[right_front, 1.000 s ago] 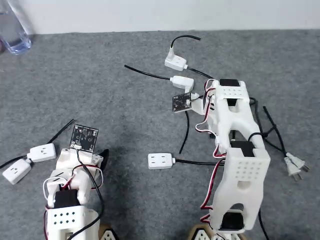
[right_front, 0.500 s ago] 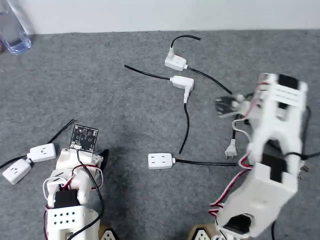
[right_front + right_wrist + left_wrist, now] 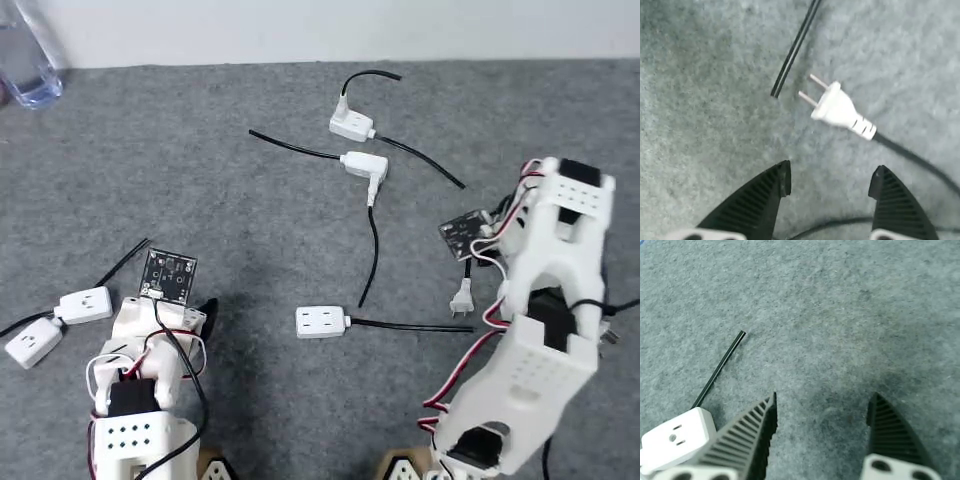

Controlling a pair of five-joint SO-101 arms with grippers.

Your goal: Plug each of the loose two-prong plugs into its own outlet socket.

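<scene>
- The right gripper (image 3: 831, 175) is held wide and empty, close to a loose two-prong plug (image 3: 837, 107) laid near the surface's right edge.
- The left gripper (image 3: 823, 400) is spread and empty, beside an outlet socket (image 3: 672, 440) at the front-left corner.
- This plug is not yet inserted, so the task is judged largely outstanding.

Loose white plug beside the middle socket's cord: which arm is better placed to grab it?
Right. The right gripper, open, hangs close over the plug; the left gripper, also open, sits across the table beside a white socket.
</scene>
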